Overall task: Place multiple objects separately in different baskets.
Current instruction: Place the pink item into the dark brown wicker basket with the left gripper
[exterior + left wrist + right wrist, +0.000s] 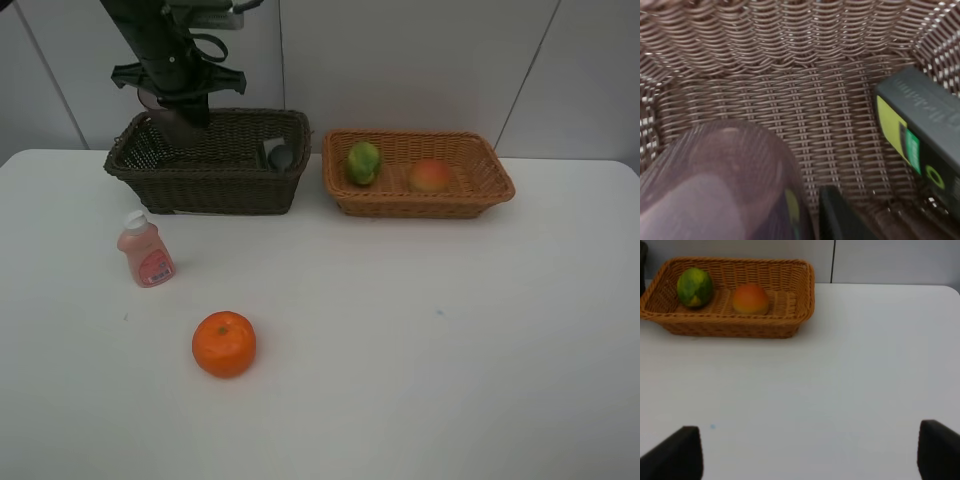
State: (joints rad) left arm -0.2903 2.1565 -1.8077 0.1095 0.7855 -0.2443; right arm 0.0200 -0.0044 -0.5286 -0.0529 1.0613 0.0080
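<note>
From above, a white surface meets pale wall panels; a pink bottle and an orange sit on it. The dark basket holds a dark grey box; the tan basket holds a citrus and a peach. Left wrist: the left jaws, closed, grip a purplish cup inside the dark basket, near the dark grey box. Right wrist: the right jaws stand wide and empty over the surface, facing the tan basket.

White table, matte and plain, fills most of the exterior view. Behind its far edge is a pale grey wall, split by 3 thin dark seams. 1 tiny dark speck on the tabletop.
</note>
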